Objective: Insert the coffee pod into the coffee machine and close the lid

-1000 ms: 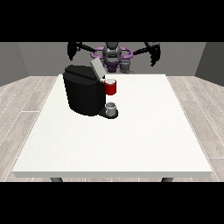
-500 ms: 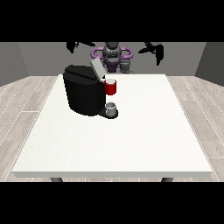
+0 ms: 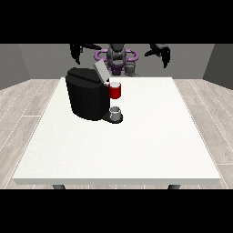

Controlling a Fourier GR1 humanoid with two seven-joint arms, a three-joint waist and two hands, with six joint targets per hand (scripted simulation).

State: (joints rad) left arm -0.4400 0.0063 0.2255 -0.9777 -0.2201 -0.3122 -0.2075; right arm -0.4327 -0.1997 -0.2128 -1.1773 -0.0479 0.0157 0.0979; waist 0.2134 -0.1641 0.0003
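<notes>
- The white desk [image 3: 136, 150] fills most of the front view, with the robot [image 3: 117, 57] small behind its far edge at 12 o'clock.
- A black coffee machine [image 3: 86, 95] stands on the desk's far-left part, about 10 o'clock from the desk's middle.
- Its grey lid [image 3: 101, 71] is tilted up at the machine's top right, so the lid is open.
- A red thing at the machine [image 3: 115, 90] sits just at the machine's 3 o'clock side, below the raised lid.
- A grey thing [image 3: 116, 112] rests on the machine's dark base, directly at 6 o'clock from the red thing; whether it is the coffee pod cannot be told.
- The hand at the view's left [image 3: 77, 51] hangs in the air at 11 o'clock from the machine, well apart from it; its fingers hang down, relaxed and holding nothing.
- The hand at the view's right [image 3: 160, 51] is raised at 1 o'clock above the desk's far edge, fingers likewise drooping and holding nothing.
</notes>
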